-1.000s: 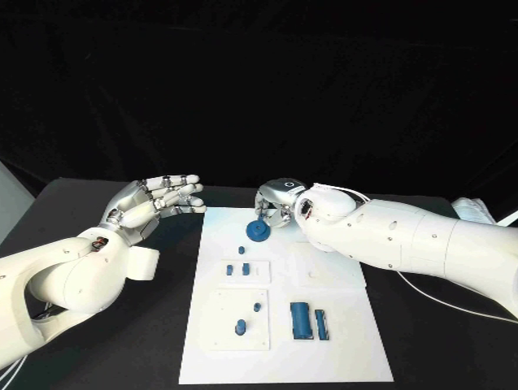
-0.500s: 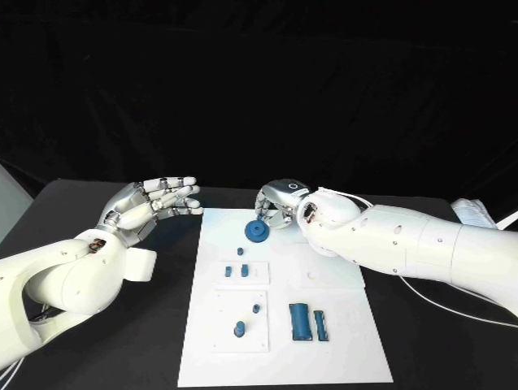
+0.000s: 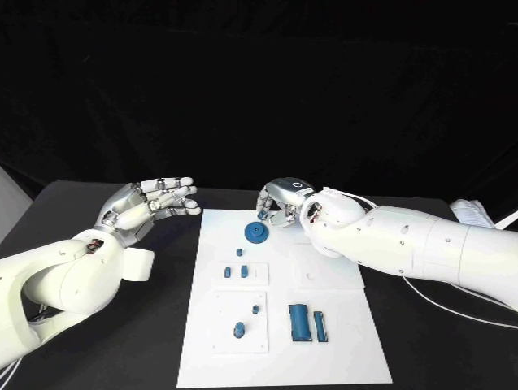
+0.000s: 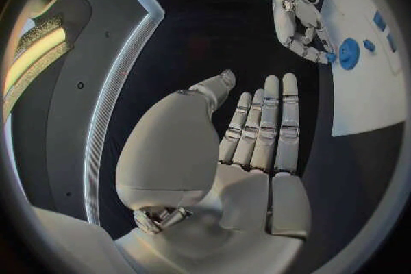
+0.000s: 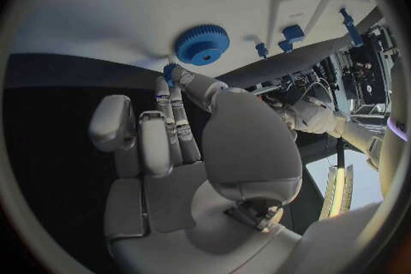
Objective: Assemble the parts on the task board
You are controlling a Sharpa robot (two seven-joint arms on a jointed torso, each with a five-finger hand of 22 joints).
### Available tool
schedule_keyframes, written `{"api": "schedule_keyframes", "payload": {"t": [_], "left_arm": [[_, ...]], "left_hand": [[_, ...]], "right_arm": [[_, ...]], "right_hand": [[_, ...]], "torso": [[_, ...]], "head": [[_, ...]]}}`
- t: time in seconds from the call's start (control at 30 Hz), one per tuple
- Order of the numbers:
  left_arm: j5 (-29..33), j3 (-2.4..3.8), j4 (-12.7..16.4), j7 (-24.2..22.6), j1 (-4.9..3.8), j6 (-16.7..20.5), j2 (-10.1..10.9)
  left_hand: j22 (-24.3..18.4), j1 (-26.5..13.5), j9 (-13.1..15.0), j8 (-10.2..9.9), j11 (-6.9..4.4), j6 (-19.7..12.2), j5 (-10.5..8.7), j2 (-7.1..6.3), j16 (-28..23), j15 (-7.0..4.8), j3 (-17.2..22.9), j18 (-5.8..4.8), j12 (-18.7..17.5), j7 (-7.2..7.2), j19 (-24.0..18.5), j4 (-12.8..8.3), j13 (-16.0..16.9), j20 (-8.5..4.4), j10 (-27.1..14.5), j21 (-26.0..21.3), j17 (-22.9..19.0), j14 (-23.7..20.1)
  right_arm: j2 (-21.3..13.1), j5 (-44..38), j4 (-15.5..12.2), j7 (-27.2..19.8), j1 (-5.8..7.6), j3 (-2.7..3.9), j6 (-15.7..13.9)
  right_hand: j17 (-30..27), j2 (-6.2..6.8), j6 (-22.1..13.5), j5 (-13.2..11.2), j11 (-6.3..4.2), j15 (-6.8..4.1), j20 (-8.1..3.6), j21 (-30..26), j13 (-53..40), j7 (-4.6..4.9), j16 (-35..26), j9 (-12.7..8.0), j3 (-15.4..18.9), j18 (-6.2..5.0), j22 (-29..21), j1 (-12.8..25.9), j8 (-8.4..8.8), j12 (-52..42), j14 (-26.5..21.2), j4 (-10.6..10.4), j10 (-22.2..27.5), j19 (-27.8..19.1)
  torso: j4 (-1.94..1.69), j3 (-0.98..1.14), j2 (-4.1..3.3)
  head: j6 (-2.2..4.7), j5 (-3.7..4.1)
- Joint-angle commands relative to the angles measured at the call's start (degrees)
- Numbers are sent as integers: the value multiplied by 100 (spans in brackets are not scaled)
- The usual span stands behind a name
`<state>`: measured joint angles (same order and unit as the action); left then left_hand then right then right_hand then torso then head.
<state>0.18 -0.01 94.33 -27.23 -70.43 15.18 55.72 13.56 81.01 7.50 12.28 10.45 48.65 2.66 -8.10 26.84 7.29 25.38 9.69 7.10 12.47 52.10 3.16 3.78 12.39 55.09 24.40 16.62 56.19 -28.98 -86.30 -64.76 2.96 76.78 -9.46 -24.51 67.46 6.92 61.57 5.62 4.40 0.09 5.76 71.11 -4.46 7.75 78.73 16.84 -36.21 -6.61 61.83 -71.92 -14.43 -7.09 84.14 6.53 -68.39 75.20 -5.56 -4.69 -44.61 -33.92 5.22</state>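
The white task board (image 3: 329, 268) lies in the middle of the black table. A blue gear (image 3: 256, 233) (image 5: 203, 44) (image 4: 349, 53) lies flat near the board's far left corner. My right hand (image 3: 285, 203) (image 5: 184, 137) hovers just behind the gear and pinches a small blue part (image 5: 168, 71) at its fingertips. My left hand (image 3: 153, 203) (image 4: 248, 144) is held up off the board's far left corner, holding nothing, its fingers straight. Two long blue blocks (image 3: 298, 321) stand near the board's front.
Small blue pieces (image 3: 235, 272) sit in a raised plate at mid-board, and two more (image 3: 237, 329) sit on the front left plate. A white cable (image 3: 470, 211) lies at the table's right edge.
The view has shifted a little. My right hand has moved a little to the right; my left hand and the gear keep their places relative to the board.
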Motion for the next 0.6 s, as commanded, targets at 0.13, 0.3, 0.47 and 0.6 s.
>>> {"api": "schedule_keyframes", "payload": {"t": [0.13, 0.3, 0.47, 0.6], "left_arm": [[-12, 5, -8, -36, -9, -94, -3], [-12, 5, -3, -34, -9, -102, -4], [-12, 5, 4, -33, -9, -101, 3], [-12, 5, 4, -33, -9, -101, 11]], "left_hand": [[5, -49, 3, 19, 21, 21, 19, 12, 18, -15, 19, 34, -30, 155, -25, 1, 4, 4, 13, 20, 5, -43], [5, -49, 3, 19, 21, 21, 19, 12, 18, -15, 19, 34, -30, 155, -25, 1, 4, 4, 13, 20, 5, -43], [5, -49, 3, 19, 21, 21, 19, 12, 18, -15, 19, 34, -30, 155, -25, 1, 4, 4, 13, 20, 5, -43], [13, -51, 3, 19, 21, 21, 19, 12, 29, -15, 26, 34, -32, 154, -35, -7, 3, 4, 13, 33, 10, -51]], "right_arm": [[-145, 24, -113, 115, 33, 18, -58], [-410, 29, -392, 203, 65, 30, -2], [-731, 18, -733, 326, 82, 30, 173], [-1007, -76, -1024, 469, 83, 14, 338]], "right_hand": [[10, -57, 45, 22, -13, -36, -1, 38, 0, 2, 23, 56, -21, 84, 16, -6, -23, 1, 185, -20, -37, 49], [17, -52, 45, 24, -12, -37, -1, 54, 0, 3, 28, 61, -18, 89, 41, -4, -25, 3, 187, -22, -39, 61], [28, -40, 46, 23, -12, -37, -3, 67, 0, 1, 37, 73, -8, 93, 63, 6, -33, 5, 189, -29, -46, 72], [60, -16, 37, 12, -12, -37, -3, 105, 2, -6, 58, 91, 8, 106, 126, 27, -41, 16, 195, -48, -47, 103]], "torso": [[29, 4, -13], [42, 8, 0], [76, 20, 10], [104, 39, 22]], "head": [[15, 7], [-4, 33], [-37, 46], [-61, 53]]}}
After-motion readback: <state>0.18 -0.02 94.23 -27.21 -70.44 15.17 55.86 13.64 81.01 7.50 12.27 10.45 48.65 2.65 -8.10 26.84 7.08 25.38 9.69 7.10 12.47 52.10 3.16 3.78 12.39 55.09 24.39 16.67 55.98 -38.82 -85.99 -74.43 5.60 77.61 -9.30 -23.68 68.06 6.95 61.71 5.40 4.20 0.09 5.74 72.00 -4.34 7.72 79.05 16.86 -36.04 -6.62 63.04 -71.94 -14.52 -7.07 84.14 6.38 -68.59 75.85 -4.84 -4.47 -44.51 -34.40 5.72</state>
